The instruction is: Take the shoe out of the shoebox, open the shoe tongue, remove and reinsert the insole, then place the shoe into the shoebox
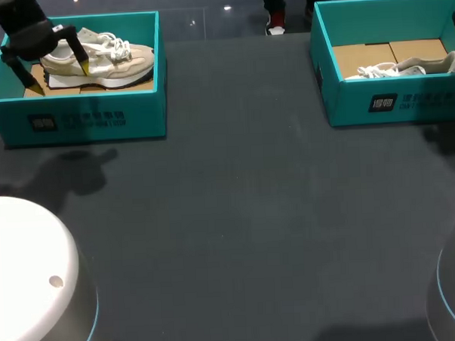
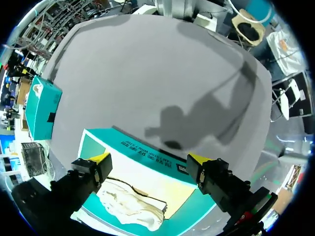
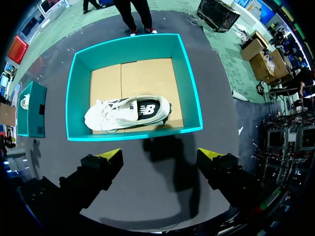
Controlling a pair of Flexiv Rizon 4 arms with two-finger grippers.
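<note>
Two hands, both open. The left hand (image 1: 53,78) (image 2: 147,164) hangs over the left shoebox (image 1: 97,119) (image 2: 93,145), its yellow-tipped fingers (image 2: 101,161) spread wide, with the heel end of the beige shoe (image 1: 102,59) (image 2: 130,206) between and below them. Neither finger can be seen pressing on the shoe. It stands upright on its sole inside the box, laces on top, on a brown cardboard floor (image 1: 62,91).

The right hand (image 3: 160,155) hovers above the bare desk (image 1: 237,215) (image 3: 147,196), just in front of the near wall of the right shoebox (image 1: 390,95) (image 3: 184,73). Its fingers are parted and grip nothing. Only a bit of it shows in the head view. Its shadow falls on the dark surface below it.

The desk is a dark grey, matt sheet. The two teal boxes stand well apart on it, at the far left and far right, both without lids.

In the right box a white shoe (image 1: 404,67) (image 3: 128,113) stands upright on its sole, close to the wall nearest the right hand. Around it the cardboard lining (image 1: 373,56) (image 3: 133,73) is bare.
</note>
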